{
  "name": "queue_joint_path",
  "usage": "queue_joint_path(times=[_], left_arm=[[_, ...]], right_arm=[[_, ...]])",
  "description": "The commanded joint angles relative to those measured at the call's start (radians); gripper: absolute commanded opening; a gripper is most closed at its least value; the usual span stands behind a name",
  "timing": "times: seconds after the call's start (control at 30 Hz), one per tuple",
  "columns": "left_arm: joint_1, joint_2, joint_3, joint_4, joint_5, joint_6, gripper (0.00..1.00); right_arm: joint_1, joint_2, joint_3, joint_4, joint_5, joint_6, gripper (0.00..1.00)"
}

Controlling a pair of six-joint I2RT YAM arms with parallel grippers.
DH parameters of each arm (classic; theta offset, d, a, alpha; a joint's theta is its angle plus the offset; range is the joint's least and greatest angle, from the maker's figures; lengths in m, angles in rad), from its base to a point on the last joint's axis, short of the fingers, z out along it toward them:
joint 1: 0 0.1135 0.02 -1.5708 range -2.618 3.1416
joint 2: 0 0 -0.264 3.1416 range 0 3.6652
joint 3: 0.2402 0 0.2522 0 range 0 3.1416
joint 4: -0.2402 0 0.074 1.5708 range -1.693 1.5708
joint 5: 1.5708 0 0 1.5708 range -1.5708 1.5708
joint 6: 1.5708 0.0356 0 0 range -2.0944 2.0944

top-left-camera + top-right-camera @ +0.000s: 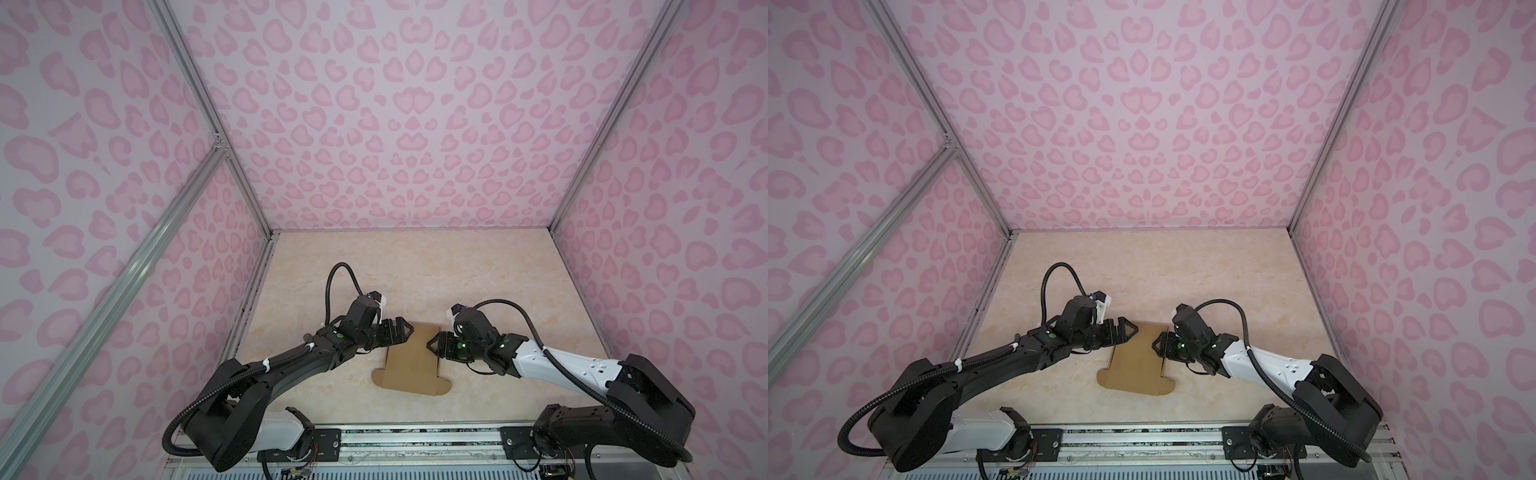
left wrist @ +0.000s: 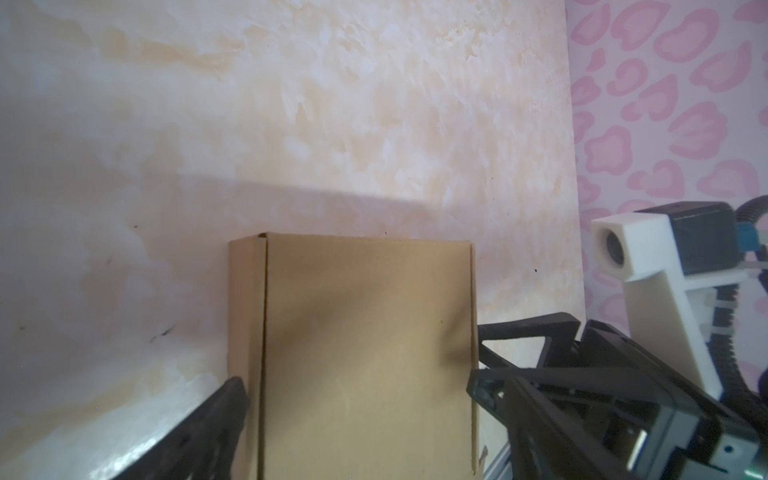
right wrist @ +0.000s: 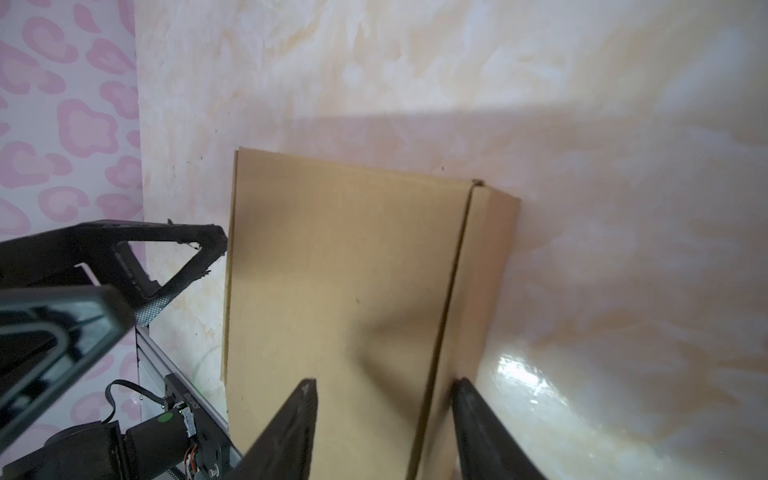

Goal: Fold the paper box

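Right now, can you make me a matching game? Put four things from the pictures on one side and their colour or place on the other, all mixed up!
Things:
1. paper box
2. left fingers
3. right fingers
4. wall

Clues:
A. pink blotches
B. one on each side of the box's right flap
C. brown, lying on the table
D. spread wide by the box's left edge

Pairs: 1-C, 2-D, 3-B, 4-A

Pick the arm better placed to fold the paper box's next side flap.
Right arm, likely: its open jaws straddle the right flap of the paper box; the left arm has its jaws wide open, reaching over the box's left edge.
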Motion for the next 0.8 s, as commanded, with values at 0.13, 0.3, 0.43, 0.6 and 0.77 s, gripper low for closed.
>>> queue_joint_path(times=[0.13,0.3,0.43,0.6,0.77], left_arm=[[-0.021,0.037,-0.052,0.185,0.074,-0.103,0.99],[-0.046,0.041,-0.072,0.236,0.074,-0.138,0.99],[-0.063,0.027,-0.078,0.264,0.06,-0.156,0.99],[-0.078,0.025,-0.08,0.284,0.058,-0.176,0.99],[-0.081,0.032,-0.082,0.302,0.06,-0.186,0.99]], right_arm=[[0.025,0.043,0.0,0.103,-0.002,0.04,0.54],[0.033,0.055,0.007,0.115,0.005,0.046,0.53],[0.047,0.082,0.022,0.135,0.002,0.051,0.53],[0.068,0.122,0.055,0.161,0.0,0.059,0.52],[0.082,0.148,0.08,0.172,-0.003,0.062,0.52]])
